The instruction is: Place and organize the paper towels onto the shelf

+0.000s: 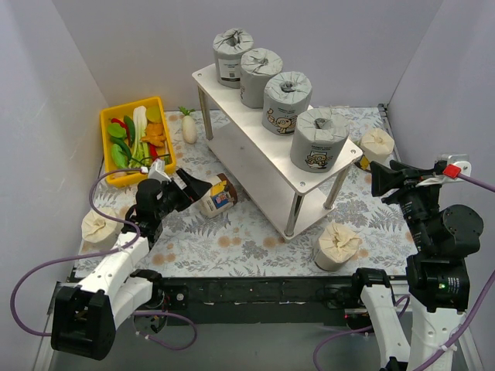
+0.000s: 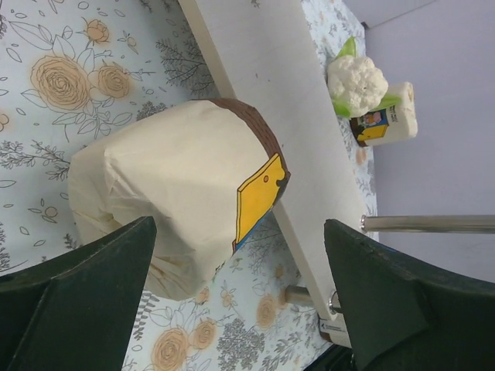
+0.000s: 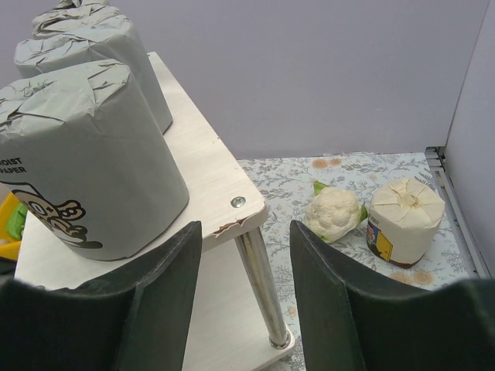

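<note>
Several grey paper towels (image 1: 288, 102) stand in a row on the top board of the shelf (image 1: 255, 166). A cream roll (image 1: 219, 195) lies on its side on the mat, near the lower board's edge (image 2: 271, 85). My left gripper (image 1: 192, 187) is open just short of this roll (image 2: 170, 201), and nothing is between its fingers (image 2: 85, 301). Other cream rolls stand at the left (image 1: 100, 226), front right (image 1: 338, 246) and back right (image 1: 377, 145). My right gripper (image 1: 379, 176) hangs open and empty by the shelf's right corner (image 3: 232, 202), near the end grey roll (image 3: 85, 162).
A yellow bin (image 1: 107, 122) of vegetables sits at the back left, with a white radish (image 1: 189, 127) beside it. A cauliflower (image 3: 334, 212) lies next to the back-right cream roll (image 3: 404, 220). Grey walls close in the floral mat (image 1: 232, 232).
</note>
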`<state>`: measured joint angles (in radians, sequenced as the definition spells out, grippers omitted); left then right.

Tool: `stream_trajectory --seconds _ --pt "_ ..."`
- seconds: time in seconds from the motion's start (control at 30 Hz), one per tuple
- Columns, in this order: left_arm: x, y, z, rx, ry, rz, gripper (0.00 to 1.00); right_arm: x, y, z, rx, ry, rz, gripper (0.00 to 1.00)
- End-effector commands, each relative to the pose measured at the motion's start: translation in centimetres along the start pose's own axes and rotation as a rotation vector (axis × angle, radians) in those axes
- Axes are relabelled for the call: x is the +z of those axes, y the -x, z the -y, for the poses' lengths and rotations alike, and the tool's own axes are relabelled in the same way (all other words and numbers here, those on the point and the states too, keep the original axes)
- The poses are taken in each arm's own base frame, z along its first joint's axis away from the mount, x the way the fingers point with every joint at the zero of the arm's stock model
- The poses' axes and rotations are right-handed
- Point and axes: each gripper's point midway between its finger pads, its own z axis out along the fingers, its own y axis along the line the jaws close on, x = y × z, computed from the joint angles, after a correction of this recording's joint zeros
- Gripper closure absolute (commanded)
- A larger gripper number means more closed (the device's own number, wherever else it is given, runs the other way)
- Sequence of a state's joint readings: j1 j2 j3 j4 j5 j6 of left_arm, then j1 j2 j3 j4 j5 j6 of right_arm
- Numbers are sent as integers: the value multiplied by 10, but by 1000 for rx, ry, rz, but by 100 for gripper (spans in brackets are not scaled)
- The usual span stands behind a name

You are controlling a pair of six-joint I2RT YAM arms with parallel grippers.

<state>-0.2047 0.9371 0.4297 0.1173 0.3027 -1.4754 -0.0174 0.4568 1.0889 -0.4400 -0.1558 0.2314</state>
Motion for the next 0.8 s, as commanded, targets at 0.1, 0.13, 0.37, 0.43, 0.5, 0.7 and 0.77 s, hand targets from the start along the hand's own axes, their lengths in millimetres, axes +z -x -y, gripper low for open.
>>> stream_trajectory --seconds 0.1,0.13,0.37,0.43,0.5,0.7,0.77 --pt "-3 11 -1 -58 -8 96 8 -4 19 -5 -13 13 63 43" --pt "-4 11 -4 -65 3 100 8 -3 19 -5 -13 12 62 43" --pt "-3 2 -23 -125 52 111 8 1 11 0 -12 -2 48 43" --pt "0 -6 -27 -151 53 80 9 1 12 0 -13 -2 53 43" --pt "2 -8 -24 -157 33 71 9 1 13 1 -14 -7 60 43" --pt "6 -8 -19 -164 -29 88 12 3 7 2 -11 -4 45 43" --pt "8 -12 -20 -186 -37 71 14 4 5 2 -11 -3 45 43"
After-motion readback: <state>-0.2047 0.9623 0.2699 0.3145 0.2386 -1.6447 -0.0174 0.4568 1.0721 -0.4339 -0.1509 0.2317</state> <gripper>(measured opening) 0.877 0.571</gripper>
